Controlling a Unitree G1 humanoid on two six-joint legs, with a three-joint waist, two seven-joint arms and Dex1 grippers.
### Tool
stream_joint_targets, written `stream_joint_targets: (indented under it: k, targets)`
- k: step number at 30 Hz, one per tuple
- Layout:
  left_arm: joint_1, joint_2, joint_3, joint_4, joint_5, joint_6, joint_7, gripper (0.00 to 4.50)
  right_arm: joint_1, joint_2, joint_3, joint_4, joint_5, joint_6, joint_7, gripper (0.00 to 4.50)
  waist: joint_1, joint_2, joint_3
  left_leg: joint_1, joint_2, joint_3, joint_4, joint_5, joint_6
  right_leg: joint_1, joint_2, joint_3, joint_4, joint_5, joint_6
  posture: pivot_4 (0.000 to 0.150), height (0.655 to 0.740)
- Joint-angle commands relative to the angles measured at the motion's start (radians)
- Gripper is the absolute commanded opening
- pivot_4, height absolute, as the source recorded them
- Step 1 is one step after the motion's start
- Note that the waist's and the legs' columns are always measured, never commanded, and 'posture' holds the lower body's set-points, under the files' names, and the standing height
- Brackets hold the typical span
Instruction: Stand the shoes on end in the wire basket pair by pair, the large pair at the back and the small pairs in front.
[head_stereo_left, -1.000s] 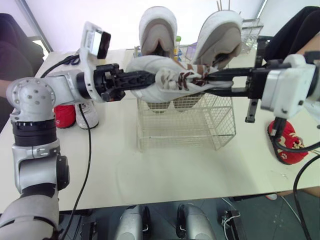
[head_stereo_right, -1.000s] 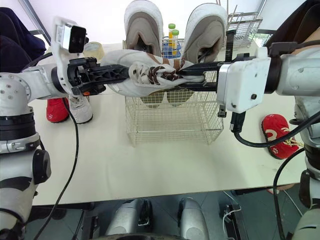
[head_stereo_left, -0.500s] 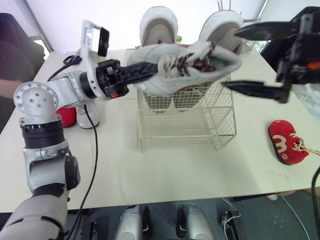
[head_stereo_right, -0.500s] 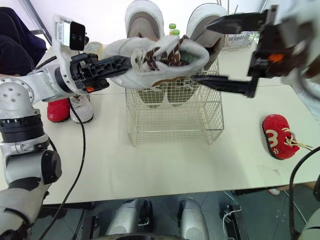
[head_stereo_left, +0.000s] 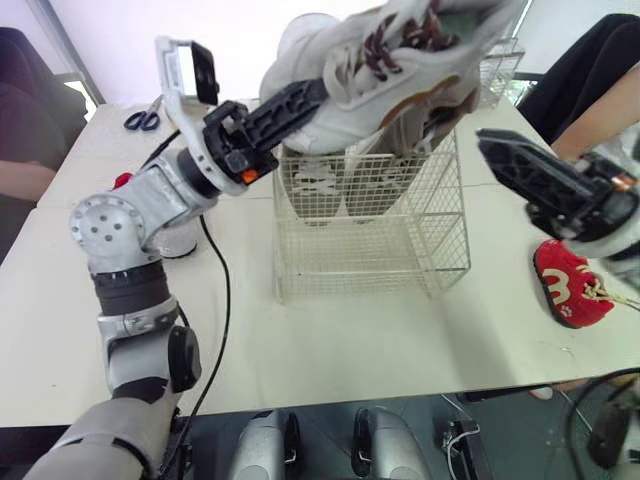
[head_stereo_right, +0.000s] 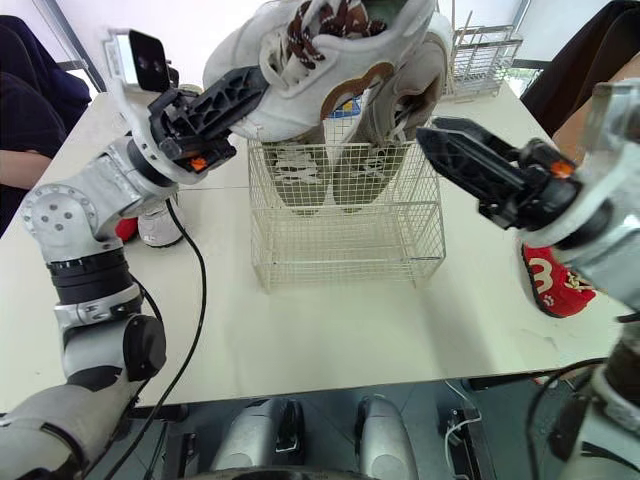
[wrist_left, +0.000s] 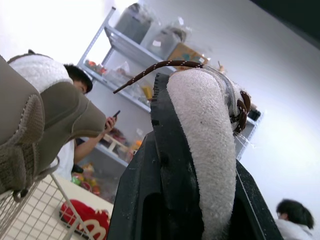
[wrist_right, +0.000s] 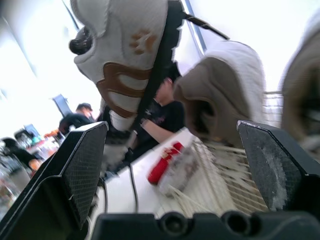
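At 10 o'clock of the wire basket (head_stereo_left: 360, 255), far back on the table (head_stereo_left: 350, 340): blue-handled scissors (head_stereo_left: 140, 120), lying flat. Nearer, at 9 o'clock, behind the left arm: a small red shoe (head_stereo_right: 124, 229) and a small white shoe (head_stereo_right: 160, 225) side by side, partly hidden. Bends the left arm at the elbow out at 9 o'clock and slants the forearm up toward 1 o'clock. Clamps the left gripper (head_stereo_left: 315, 95) tight on the toe end of the white sneaker (head_stereo_left: 400, 60), one black finger pressed along the fuzzy upper in the left wrist view. Holds that sneaker in the air at 12 o'clock, above the basket's rear rim. Lays its long axis from 8 o'clock up to 2 o'clock: toe low at the gripper, collar high, brown laces turned upward. Cannot tell whether touching the shoes behind. Below it, at the back of the basket: the large pair (head_stereo_left: 312, 185), standing on end side by side, laces facing forward, tops hidden by the sneaker. Poises the right gripper (wrist_right: 172, 129) at 3 o'clock of the basket, above the table, fingers spread wide apart and holding nothing, aimed toward 10 o'clock at the basket's upper right corner. Just past it, at 4 o'clock on the table: a red shoe with white marks (head_stereo_left: 565, 285), laces trailing rightward. At 2 o'clock, far right: a person's dark sleeve (head_stereo_left: 590, 60).
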Motion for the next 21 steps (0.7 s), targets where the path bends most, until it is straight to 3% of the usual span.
stream_joint_targets:
  k: [1, 10, 21]
  targets:
    - [-0.005, -0.015, -0.015, -0.04, -0.012, -0.047, -0.002, 0.31, -0.046, 0.071, 0.061, -0.038, -0.022, -0.114, -0.04, 4.47, 0.002, 0.0, 0.0, 0.0, 0.0, 0.0, 0.0, 0.0, 0.0, 0.0, 0.0, 0.0, 0.0, 0.0, 0.0, 0.15, 0.74]
    - [0.024, -0.03, -0.065, -0.063, 0.006, -0.089, -0.002, 0.31, -0.156, 0.174, 0.189, -0.006, -0.155, -0.243, -0.02, 4.47, 0.001, 0.0, 0.0, 0.0, 0.0, 0.0, 0.0, 0.0, 0.0, 0.0, 0.001, 0.0, -0.001, 0.0, 0.0, 0.15, 0.74]
    - [0.042, -0.04, -0.097, -0.07, 0.04, -0.135, -0.011, 0.31, -0.253, 0.229, 0.247, 0.043, -0.202, -0.286, 0.037, 4.47, -0.001, 0.0, 0.0, 0.0, 0.0, 0.0, 0.0, 0.0, 0.0, 0.0, 0.001, 0.0, -0.001, 0.0, 0.0, 0.15, 0.74]
